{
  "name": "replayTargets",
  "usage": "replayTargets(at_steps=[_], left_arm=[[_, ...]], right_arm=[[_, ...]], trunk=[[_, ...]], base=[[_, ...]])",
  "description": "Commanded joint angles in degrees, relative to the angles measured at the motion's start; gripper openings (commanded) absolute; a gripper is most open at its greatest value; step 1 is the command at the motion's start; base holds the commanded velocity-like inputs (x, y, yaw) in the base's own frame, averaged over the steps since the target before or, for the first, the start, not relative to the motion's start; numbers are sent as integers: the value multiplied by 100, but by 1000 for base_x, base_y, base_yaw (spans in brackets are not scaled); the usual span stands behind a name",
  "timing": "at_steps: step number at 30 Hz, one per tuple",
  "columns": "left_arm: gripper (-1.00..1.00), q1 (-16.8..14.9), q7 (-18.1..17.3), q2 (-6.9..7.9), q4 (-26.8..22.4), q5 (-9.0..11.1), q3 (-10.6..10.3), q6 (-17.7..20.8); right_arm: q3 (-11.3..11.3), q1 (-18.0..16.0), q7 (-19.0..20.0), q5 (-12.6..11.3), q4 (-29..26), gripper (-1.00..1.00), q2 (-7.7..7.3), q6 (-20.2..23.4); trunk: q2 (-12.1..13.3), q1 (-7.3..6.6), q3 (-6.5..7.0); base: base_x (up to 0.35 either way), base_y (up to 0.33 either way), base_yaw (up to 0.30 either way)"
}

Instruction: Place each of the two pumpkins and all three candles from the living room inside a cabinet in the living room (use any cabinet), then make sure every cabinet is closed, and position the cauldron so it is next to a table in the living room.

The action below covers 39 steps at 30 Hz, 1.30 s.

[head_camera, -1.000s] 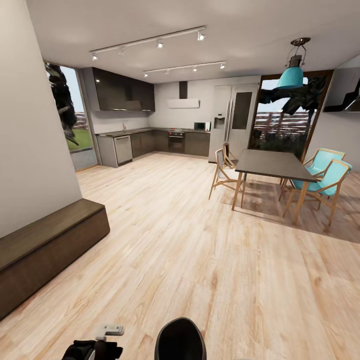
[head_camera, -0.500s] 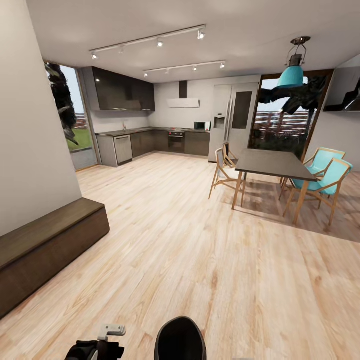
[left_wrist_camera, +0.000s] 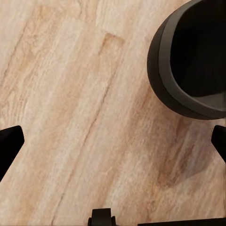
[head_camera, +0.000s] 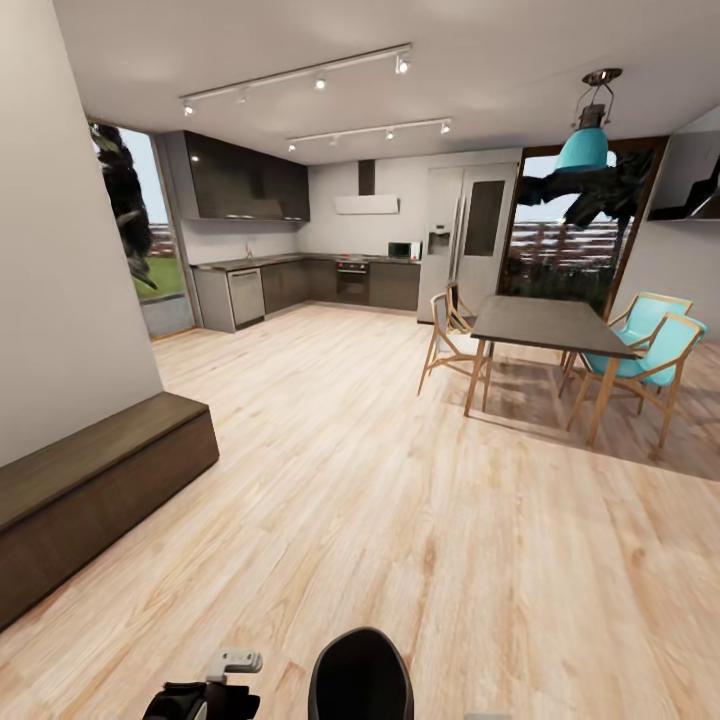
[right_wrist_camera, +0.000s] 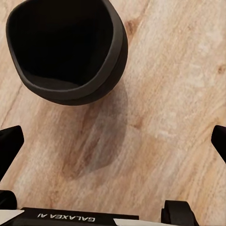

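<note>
The cabinet [head_camera: 95,495], a long low dark brown console, stands shut against the left wall. The dining table [head_camera: 545,326] is at the right, further back. A black round hollow shape [head_camera: 360,675] lies low between my arms, and I cannot tell whether it is the cauldron or part of my body. It is beside my left gripper [left_wrist_camera: 113,141] as a dark bowl [left_wrist_camera: 193,56], and beside my right gripper [right_wrist_camera: 113,146] as the same bowl [right_wrist_camera: 66,44]. Both grippers hang open over bare floor, holding nothing. My left gripper [head_camera: 215,682] shows at the head view's lower edge. Pumpkins and candles are out of view.
Wooden chairs [head_camera: 445,345] and turquoise chairs [head_camera: 650,360] surround the table. A kitchen counter [head_camera: 300,285] and fridge [head_camera: 465,235] line the far wall. A wide stretch of wood floor [head_camera: 380,480] lies between the cabinet and the table.
The head view has shifted very slightly. My left gripper has edged a little to the right in the head view. Nothing was grasped or released.
</note>
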Motion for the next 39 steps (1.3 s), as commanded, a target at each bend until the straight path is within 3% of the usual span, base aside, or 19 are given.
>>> replayTargets(at_steps=[1,17,20,24,25,28,35,39], left_arm=[[100,-2,-16,-11,-8,-7,-8,26],[100,-2,-23,-218,-8,8,-11,-39],[100,-4,-18,-300,-27,5,-16,-24],[100,-133,-25,-425,-54,-3,-22,31],[100,-270,-27,-452,-37,-13,-23,57],[100,-508,-24,-473,-6,-22,-24,114],[100,-1111,81,-496,443,-9,-24,381],[100,-1383,122,-502,784,11,-25,431]], right_arm=[[2,-2,-5,-28,-9,100,0,28],[6,-19,-9,-32,-18,100,5,32],[6,-269,-10,-31,-23,100,42,99],[6,-875,-176,-34,-26,100,160,572],[6,-1141,-326,-38,-23,100,217,881],[8,-1488,-494,-42,-17,100,301,1214],[13,-2062,-658,-52,73,100,385,1622],[14,-2335,-682,-49,572,100,385,1785]], trunk=[[-45,22,-25],[-686,374,-312],[-807,440,-366],[-967,527,-438],[-1007,549,-455],[-1128,615,-509],[-1408,769,-635],[-1569,857,-707]], base=[[0,0,0],[0,0,0],[0,0,0],[0,0,0],[0,0,0],[0,0,0],[0,0,0],[0,0,0]])
